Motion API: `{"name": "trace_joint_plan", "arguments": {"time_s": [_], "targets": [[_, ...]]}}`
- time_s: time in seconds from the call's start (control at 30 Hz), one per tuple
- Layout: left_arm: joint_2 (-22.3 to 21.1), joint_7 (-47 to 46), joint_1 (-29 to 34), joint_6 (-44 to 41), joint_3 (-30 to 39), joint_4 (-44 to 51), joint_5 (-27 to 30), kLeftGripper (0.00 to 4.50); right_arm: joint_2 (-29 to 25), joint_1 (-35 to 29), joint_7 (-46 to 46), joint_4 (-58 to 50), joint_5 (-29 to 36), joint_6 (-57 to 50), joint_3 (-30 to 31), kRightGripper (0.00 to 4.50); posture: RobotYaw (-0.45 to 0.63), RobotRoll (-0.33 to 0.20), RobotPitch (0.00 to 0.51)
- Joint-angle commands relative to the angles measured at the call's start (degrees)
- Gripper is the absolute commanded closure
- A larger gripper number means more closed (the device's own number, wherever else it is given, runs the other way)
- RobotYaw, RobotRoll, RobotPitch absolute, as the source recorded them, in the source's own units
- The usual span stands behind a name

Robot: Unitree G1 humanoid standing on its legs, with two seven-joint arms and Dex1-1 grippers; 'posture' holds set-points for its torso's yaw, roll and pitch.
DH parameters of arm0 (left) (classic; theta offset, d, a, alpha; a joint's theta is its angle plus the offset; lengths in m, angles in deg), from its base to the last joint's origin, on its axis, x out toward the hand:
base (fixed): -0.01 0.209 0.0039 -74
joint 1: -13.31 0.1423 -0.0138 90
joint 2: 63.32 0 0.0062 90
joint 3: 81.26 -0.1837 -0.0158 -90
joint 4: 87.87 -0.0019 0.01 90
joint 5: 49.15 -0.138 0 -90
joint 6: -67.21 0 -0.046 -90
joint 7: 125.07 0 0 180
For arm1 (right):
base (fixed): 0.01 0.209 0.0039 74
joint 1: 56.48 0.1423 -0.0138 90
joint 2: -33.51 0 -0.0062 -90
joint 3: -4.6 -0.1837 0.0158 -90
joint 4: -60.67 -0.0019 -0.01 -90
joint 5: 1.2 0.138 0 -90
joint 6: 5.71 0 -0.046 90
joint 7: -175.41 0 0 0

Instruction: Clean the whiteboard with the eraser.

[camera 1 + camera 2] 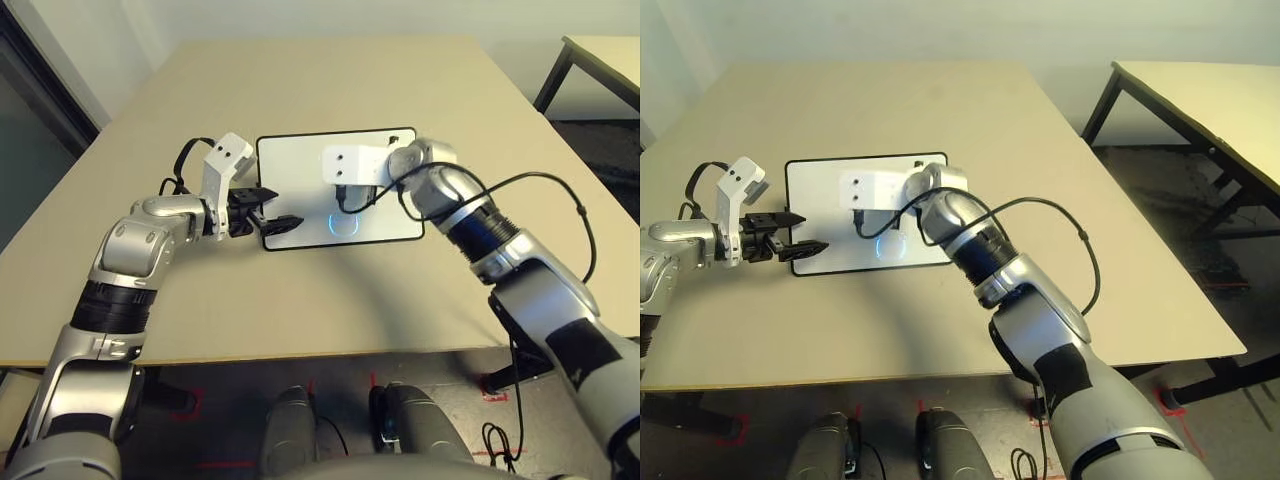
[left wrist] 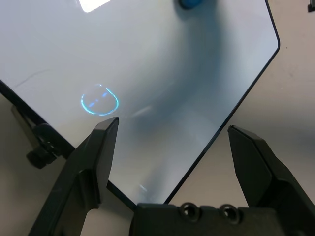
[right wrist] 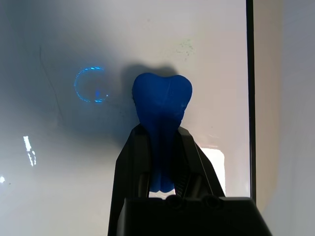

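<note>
Whiteboard (image 1: pixel 300 190) flat on the table (image 1: pixel 250 310), my right gripper (image 3: pixel 160 135) over it, jaws clamped on the blue eraser (image 3: pixel 161 101) (faint green specks (image 3: pixel 185 47) nearby); my left gripper (image 2: pixel 173 125) has its jaws apart at the board's edge.

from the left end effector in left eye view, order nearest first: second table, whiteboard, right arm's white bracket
1. whiteboard, below the left end effector
2. right arm's white bracket, over the board, to the right
3. second table, far off to the right
</note>
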Motion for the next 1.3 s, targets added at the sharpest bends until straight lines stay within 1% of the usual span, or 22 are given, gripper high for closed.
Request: {"name": "trace_joint_plan", "arguments": {"time_s": [0.03, 0.13, 0.2, 0.27, 0.4, 0.5, 0.6, 0.7, 0.77, 0.87, 0.93, 1.07, 1.1, 1.2, 1.3], "targets": [[0.26, 0.48, -0.42, 0.40, -0.76, -0.79, -0.50, 0.00, -3.14, -6.81, 4.52, -6.23, -1.31, -3.52, 2.31, 3.93, -0.01, 0.000, 0.088], [0.27, 0.75, -0.60, 0.60, -0.84, -1.11, -0.67, 0.00, -5.28, -11.29, 7.49, -13.90, -2.15, -6.17, 3.30, 3.93, -0.01, 0.000, 0.087], [0.34, 0.92, -0.80, 0.70, -0.96, -1.37, -0.83, 0.00, -5.96, -12.77, 8.36, -16.33, -2.59, -7.35, 3.39, 3.93, -0.02, 0.000, 0.087], [0.50, 1.08, -1.18, 0.85, -1.12, -1.77, -1.00, 0.00, -5.60, -12.34, 7.82, -15.60, -2.69, -7.61, 2.82, 3.93, -0.02, 0.000, 0.084], [0.76, 1.30, -1.81, 1.17, -1.26, -2.39, -1.31, 0.00, -3.33, -8.16, 4.85, -10.65, -1.56, -7.07, 0.08, 3.93, -0.02, 0.000, 0.080], [1.62, 0.18, -2.03, 2.09, 0.03, -2.17, -1.06, 0.00, -1.18, -3.46, 3.73, -9.13, 1.66, -9.33, -4.70, 3.93, 0.00, 0.000, 0.075], [3.85, -3.41, -2.77, 4.81, 4.10, -2.54, -0.24, 0.00, -0.08, 2.17, 2.50, -12.55, 6.46, -15.94, -12.75, 3.93, 0.01, 0.000, 0.072], [6.13, -7.26, -3.45, 9.03, 7.84, -3.63, -0.15, 0.00, -0.57, 6.21, -0.64, -14.84, 9.48, -21.23, -19.26, 3.93, 0.01, 0.000, 0.069], [8.30, -11.54, -4.43, 12.84, 11.53, -5.51, -0.13, 0.00, -1.89, 7.07, -3.83, -15.49, 10.71, -24.44, -23.52, 3.93, 0.00, 0.000, 0.068], [10.57, -16.83, -5.17, 20.61, 16.26, -9.30, -0.62, 0.00, -4.05, 4.50, -8.75, -14.58, 11.71, -28.32, -28.17, 3.93, 0.00, 0.000, 0.069], [11.45, -20.23, -5.42, 25.20, 19.81, -13.17, -0.35, 0.00, -5.39, 1.20, -12.75, -12.90, 12.24, -29.82, -31.19, 3.93, -0.01, 0.000, 0.070], [11.48, -26.14, -4.87, 34.86, 25.31, -22.95, -1.05, 0.00, -5.68, -9.69, -19.48, -12.81, 13.77, -34.15, -36.38, 3.93, -0.03, 0.000, 0.070], [11.53, -27.20, -4.44, 36.94, 26.07, -25.85, -1.33, 0.00, -5.17, -12.39, -21.06, -12.61, 14.25, -34.56, -37.51, 3.93, -0.03, 0.000, 0.071], [11.73, -27.98, -3.65, 41.19, 26.23, -32.65, -2.12, 0.00, -4.26, -16.72, -24.30, -12.04, 15.85, -34.99, -38.91, 3.93, -0.03, 0.000, 0.074], [12.24, -27.83, -2.96, 43.75, 25.65, -37.75, -2.54, 0.00, -3.37, -18.99, -26.56, -10.47, 17.75, -35.43, -39.91, 3.93, -0.04, 0.000, 0.074]]}}
